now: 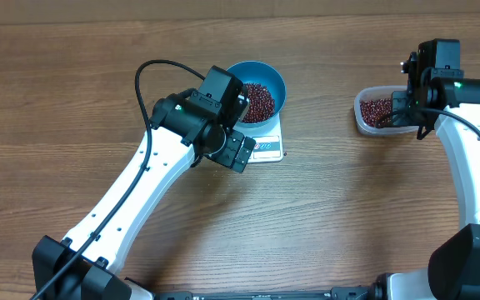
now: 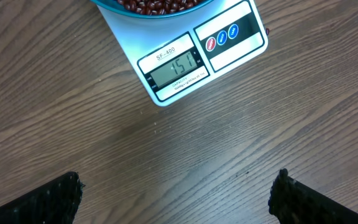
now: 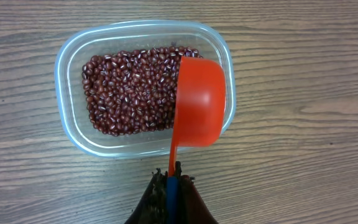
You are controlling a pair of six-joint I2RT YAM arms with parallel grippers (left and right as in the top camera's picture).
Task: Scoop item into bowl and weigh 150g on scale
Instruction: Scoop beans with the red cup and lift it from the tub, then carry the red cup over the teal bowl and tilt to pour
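The blue bowl [image 1: 267,77] holds a heap of dark red beans [image 1: 258,102] and stands on the white scale [image 1: 267,148]. In the left wrist view the scale [image 2: 229,53] has its display lit, with the bowl's rim [image 2: 114,7] and beans [image 2: 157,5] at the top edge. My left gripper [image 2: 176,193] hangs open over bare wood just in front of the scale. My right gripper [image 3: 173,177] is shut on the handle of an orange scoop [image 3: 197,102]. The scoop's cup lies over the right end of a clear tub [image 3: 67,124] of beans [image 3: 126,90].
The clear tub [image 1: 363,121] stands at the far right of the wooden table, well apart from the scale. My left arm [image 1: 140,179] crosses the table's middle left diagonally. One stray bean [image 2: 267,31] lies by the scale's corner.
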